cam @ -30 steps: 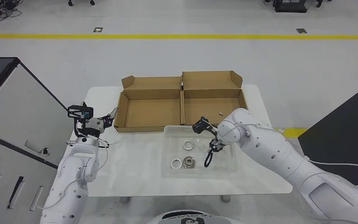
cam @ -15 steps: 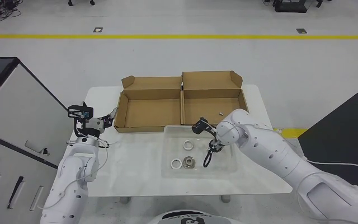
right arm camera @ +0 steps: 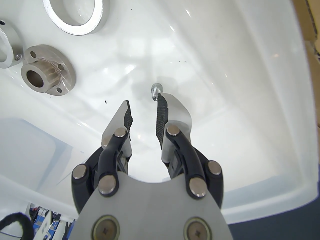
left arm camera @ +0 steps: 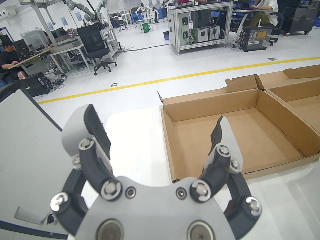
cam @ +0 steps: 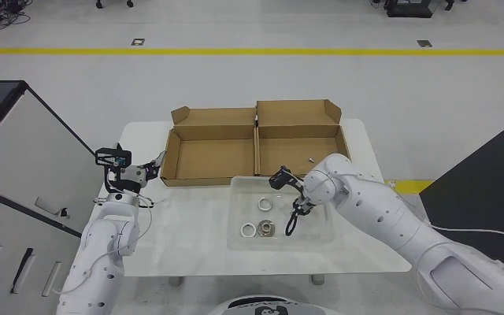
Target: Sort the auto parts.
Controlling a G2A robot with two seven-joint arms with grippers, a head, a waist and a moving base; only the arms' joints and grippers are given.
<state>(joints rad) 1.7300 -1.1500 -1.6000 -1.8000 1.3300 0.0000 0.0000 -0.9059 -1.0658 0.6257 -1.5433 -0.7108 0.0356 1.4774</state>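
Auto parts lie in the shallow white plastic tray at the near middle of the white table. There is a farther silver metal ring and a nearer silver metal ring. A silver flanged hub with a centre bore sits just beside the nearer one, and a small silver screw rests on the tray floor.

Very little changes over the last second. The right arm's wrist edges a touch toward the rings, while the right gripper stays low over the same patch of the tray. None of the parts shifts. Its fingers stand only narrowly apart with nothing between them. The screw lies just past the tip of one finger, not in the gap.

The left gripper keeps its place by the table's left edge, spread wide and holding nothing. It faces the left brown cardboard box, which stands against the right brown cardboard box behind the tray.

For the task, this reads as fine alignment rather than progress, since no part is in hand yet. The screw looks like the target. A small sideways correction seems needed to bring it between the pads before they close. It is tiny and lies flat on slick plastic, so it could skid or roll away from a finger that nudges it.
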